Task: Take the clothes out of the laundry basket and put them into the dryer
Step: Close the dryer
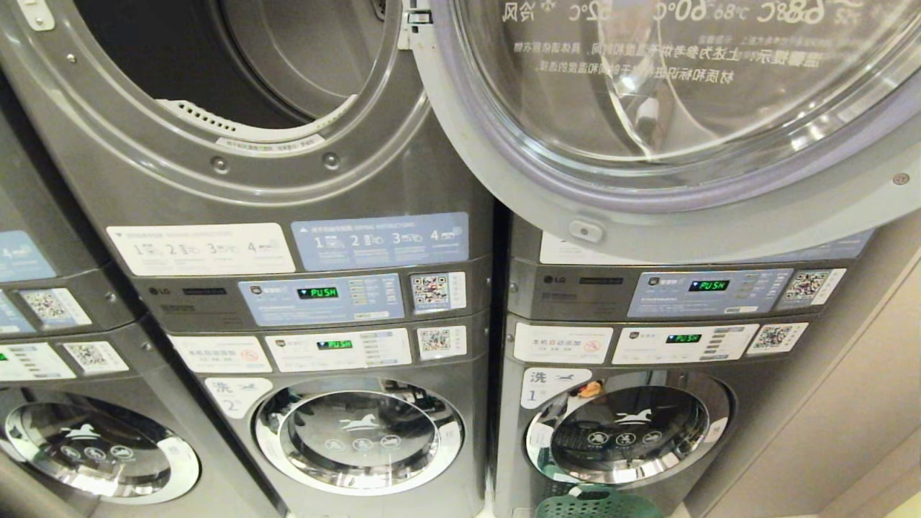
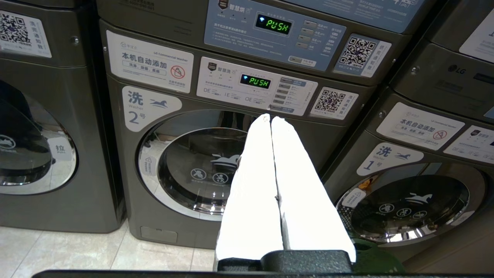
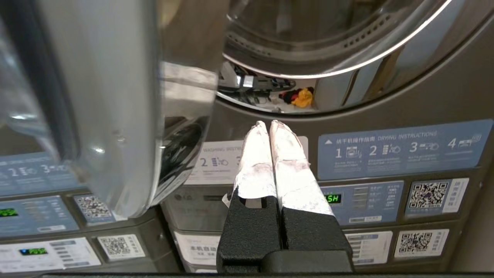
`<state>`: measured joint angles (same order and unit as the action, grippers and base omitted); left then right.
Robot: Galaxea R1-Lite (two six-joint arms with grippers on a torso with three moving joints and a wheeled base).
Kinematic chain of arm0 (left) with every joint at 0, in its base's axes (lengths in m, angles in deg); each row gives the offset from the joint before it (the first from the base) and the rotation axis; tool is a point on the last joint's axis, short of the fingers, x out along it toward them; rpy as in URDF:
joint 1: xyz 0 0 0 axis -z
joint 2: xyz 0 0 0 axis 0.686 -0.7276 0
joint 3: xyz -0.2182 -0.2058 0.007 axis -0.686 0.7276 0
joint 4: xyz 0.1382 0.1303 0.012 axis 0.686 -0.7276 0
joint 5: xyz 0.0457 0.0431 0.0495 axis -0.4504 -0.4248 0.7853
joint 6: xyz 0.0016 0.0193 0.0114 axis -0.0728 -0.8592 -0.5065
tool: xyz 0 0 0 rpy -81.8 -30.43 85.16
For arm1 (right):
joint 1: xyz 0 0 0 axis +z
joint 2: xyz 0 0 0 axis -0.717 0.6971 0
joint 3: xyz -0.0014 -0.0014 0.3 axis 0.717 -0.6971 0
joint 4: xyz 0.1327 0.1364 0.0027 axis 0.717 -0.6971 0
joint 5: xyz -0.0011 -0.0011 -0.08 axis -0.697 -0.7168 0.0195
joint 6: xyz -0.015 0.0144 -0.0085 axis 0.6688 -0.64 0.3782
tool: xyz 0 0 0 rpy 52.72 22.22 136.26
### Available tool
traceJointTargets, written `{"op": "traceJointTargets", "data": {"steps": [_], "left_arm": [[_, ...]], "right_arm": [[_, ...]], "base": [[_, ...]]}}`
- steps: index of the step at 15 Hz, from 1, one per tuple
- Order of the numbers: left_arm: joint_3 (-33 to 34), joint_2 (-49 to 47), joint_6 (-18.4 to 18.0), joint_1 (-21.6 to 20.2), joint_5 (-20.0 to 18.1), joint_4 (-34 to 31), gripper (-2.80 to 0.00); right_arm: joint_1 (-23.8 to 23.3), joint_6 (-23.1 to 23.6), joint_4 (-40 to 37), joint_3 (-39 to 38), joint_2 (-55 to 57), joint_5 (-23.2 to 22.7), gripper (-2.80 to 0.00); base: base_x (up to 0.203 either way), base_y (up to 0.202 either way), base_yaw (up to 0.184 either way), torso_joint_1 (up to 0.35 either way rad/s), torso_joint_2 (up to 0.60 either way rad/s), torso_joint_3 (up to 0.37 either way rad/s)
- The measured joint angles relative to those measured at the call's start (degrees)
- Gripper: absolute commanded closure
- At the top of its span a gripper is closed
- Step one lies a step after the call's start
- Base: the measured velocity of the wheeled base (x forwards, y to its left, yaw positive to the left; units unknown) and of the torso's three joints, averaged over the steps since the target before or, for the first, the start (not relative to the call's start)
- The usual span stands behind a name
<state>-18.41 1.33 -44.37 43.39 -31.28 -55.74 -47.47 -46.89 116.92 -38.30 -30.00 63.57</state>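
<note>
The dryer (image 1: 237,65) at the upper left stands with its drum open. Its round glass door (image 1: 683,108) is swung out to the right, across the neighbouring machine. Only the rim of the green laundry basket (image 1: 597,503) shows, on the floor before washer 1; a corner of the basket (image 2: 370,258) also appears in the left wrist view. Clothes are visible only as a reflection in the door glass. My right gripper (image 3: 269,123) is shut and empty, raised before the right stack's instruction labels, beside the open door (image 3: 96,108). My left gripper (image 2: 271,117) is shut and empty, held low facing washer 2. Neither arm is in the head view.
Two stacks of grey machines stand side by side, with a third stack (image 1: 43,302) at the far left. Control panels (image 1: 324,295) glow with green text. A beige wall (image 1: 849,403) borders the right side. Pale floor tiles (image 2: 58,251) lie before the washers.
</note>
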Motion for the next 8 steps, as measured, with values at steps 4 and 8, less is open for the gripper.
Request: {"op": "traceJointTargets", "data": {"steps": [4, 8], "left_arm": [[0.0, 0.0, -0.05, 0.02, 0.0, -0.06, 0.0], [0.0, 0.0, -0.11, 0.0, 0.0, -0.15, 0.0]], "right_arm": [[0.21, -0.6, 1.84, 1.91, 4.12, -0.23, 0.0], [0.6, -0.77, 6.34, 2.86, 6.71, -5.28, 0.0]], "base": [[0.0, 0.0, 0.0, 0.0, 0.0, 0.0], [0.0, 0.0, 0.0, 0.0, 0.0, 0.0]]}}
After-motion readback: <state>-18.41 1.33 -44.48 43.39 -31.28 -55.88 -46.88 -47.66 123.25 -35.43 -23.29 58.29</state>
